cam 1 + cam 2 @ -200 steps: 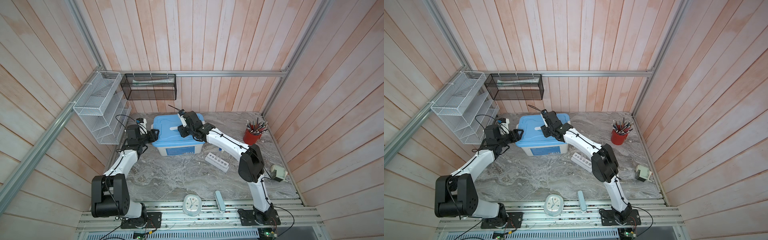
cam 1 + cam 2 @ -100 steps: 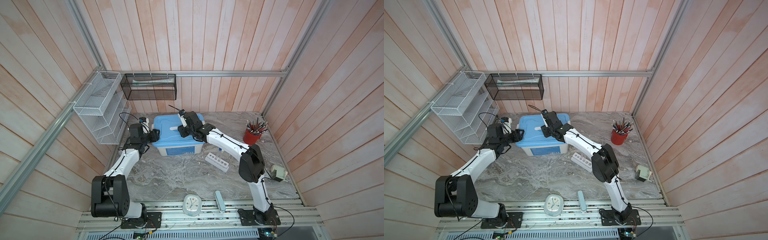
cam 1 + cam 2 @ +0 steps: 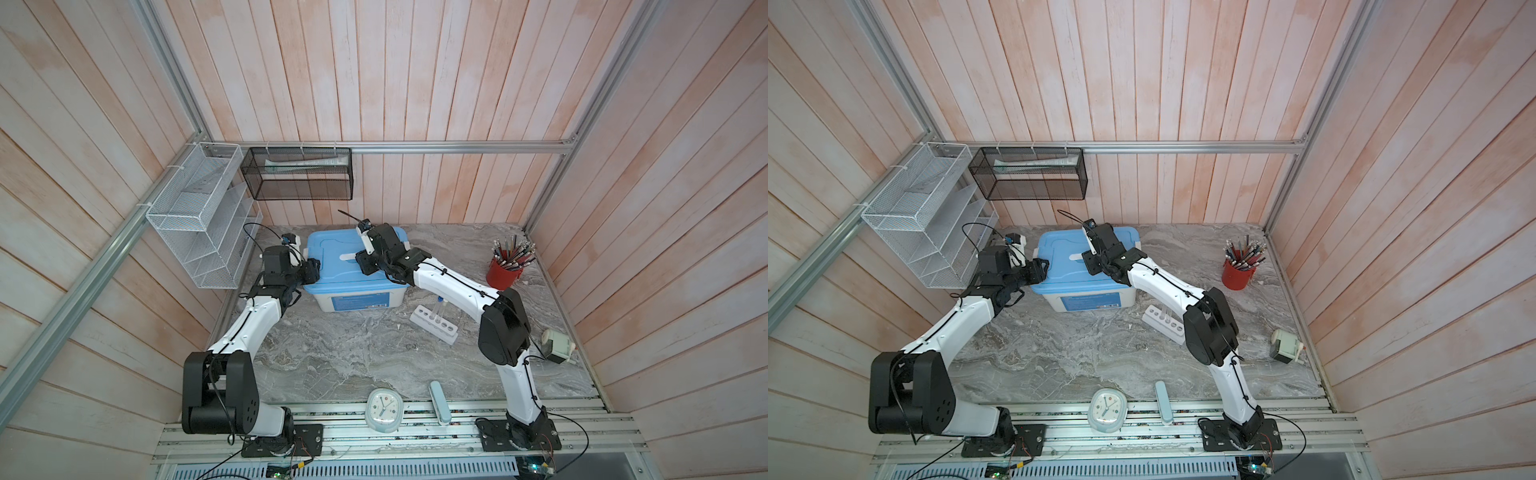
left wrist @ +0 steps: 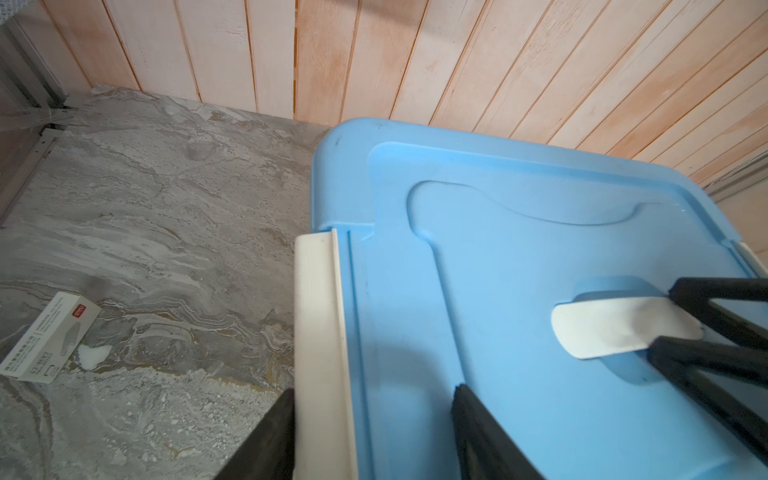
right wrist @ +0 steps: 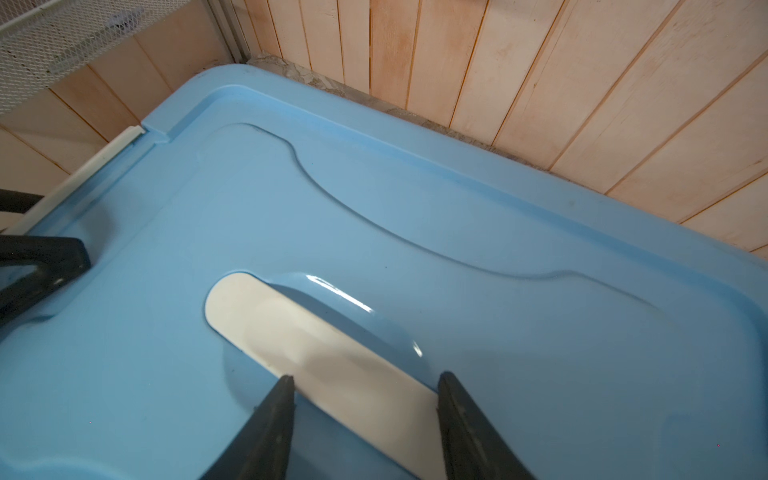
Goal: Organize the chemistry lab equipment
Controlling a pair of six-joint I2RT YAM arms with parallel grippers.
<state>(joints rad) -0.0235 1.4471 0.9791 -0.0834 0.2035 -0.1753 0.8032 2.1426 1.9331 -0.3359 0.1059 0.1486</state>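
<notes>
— Between the left gripper's (image 4: 374,388) spread fingers: the white latch (image 4: 320,316) at the blue lid's (image 4: 498,249) edge, one finger outside it, one on the lid. Any writing?
— Beyond that outer finger, a small white carton (image 4: 50,336) on the table (image 4: 166,187): red logo, grey print, too small to read. Only the left wrist view catches it.
— And the right gripper (image 5: 365,376)?
— Clamped across the lid's white handle (image 5: 291,332), a finger against each edge!
— What do the top views add?
— A blue label (image 3: 360,301) on the box (image 3: 395,297) front, below that gripper, unreadable. Well behind it, beside its forearm, the white rack (image 3: 434,325) stands on the table, clear tubes (image 3: 439,307) upright in it.
</notes>
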